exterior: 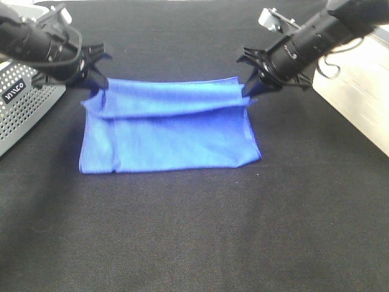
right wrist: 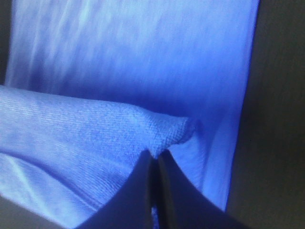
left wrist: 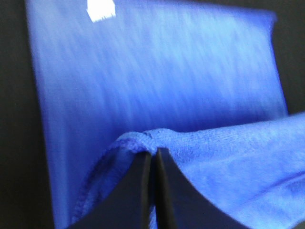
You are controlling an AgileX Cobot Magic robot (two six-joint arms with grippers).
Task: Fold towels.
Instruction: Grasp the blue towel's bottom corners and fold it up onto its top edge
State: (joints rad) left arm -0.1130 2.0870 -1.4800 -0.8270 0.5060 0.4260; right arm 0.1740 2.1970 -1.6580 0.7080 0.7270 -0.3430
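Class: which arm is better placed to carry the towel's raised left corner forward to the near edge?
Left: the left tool pinches that corner of the towel; the right tool grips the other corner.

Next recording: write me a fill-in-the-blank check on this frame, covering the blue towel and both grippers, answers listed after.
The bright royal-blue microfibre towel lies on a ____ cloth tabletop.
The left gripper and the right gripper are each ____ on a far corner of it.
The left wrist view shows a small ____ tag at one towel corner.
The perforated grey metal box stands at the ____ edge of the exterior high view.
Missing words: black; shut; white; left.
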